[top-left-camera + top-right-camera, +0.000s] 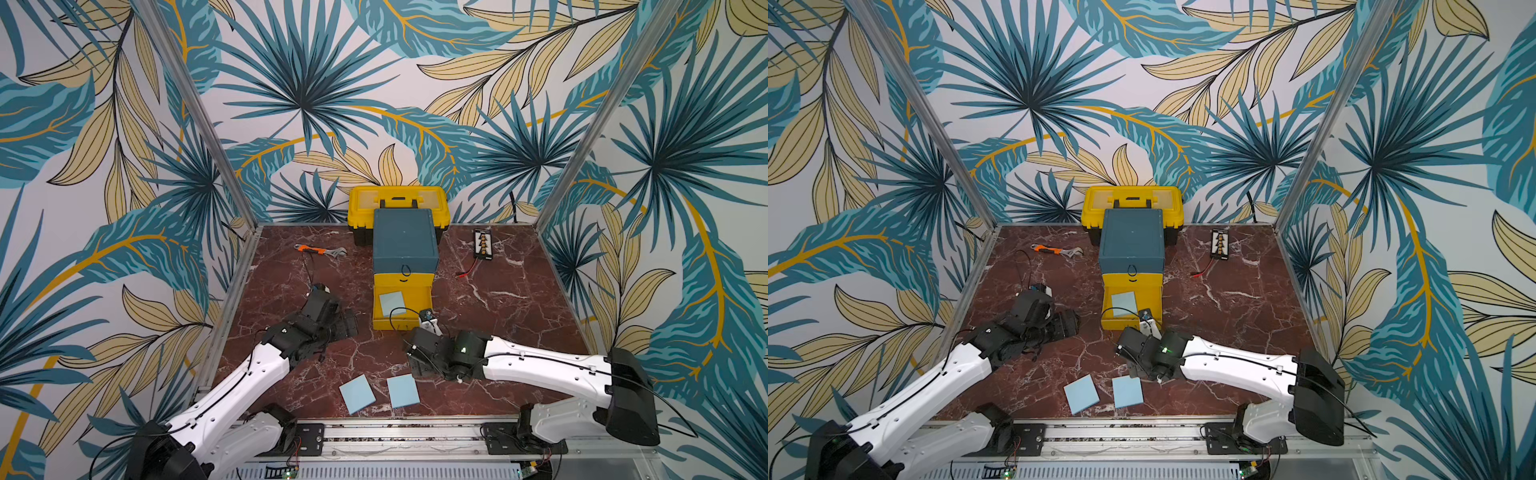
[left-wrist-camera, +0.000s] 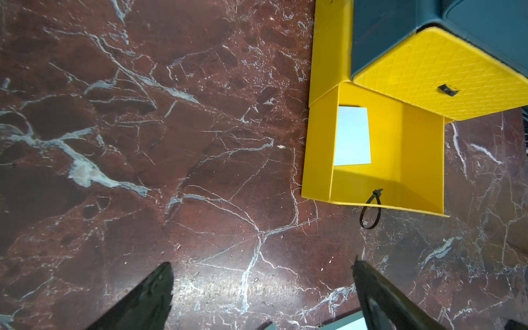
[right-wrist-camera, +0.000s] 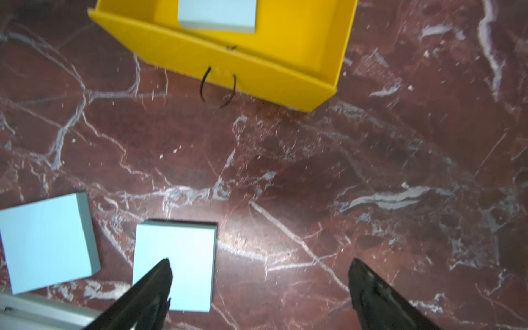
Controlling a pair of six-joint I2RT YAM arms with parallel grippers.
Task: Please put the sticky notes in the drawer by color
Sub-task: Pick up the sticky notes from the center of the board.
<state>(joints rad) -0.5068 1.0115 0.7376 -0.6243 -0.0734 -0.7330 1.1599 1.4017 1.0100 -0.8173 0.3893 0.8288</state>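
We find the drawer chest (image 1: 405, 241) upright at the rear centre, with a dark teal top; its teal upper drawer and yellow middle drawer are shut. The bottom yellow drawer (image 1: 417, 301) stands pulled out, and a light blue pad (image 1: 392, 302) lies flat inside. On the tabletop (image 1: 498, 311) near the front edge, a skewed blue pad (image 1: 357, 393) and a straighter blue pad (image 1: 402, 390) lie flat, just beside each other, not touching.

A yellow plastic toolbox (image 1: 397, 199) with a black handle stands at the back of the dark red marble-patterned tabletop (image 1: 498, 316). An orange-handled metal adjustable wrench (image 1: 322, 250) lies back left. A black rectangular connector board (image 1: 483, 244) with red and black leads lies back right.
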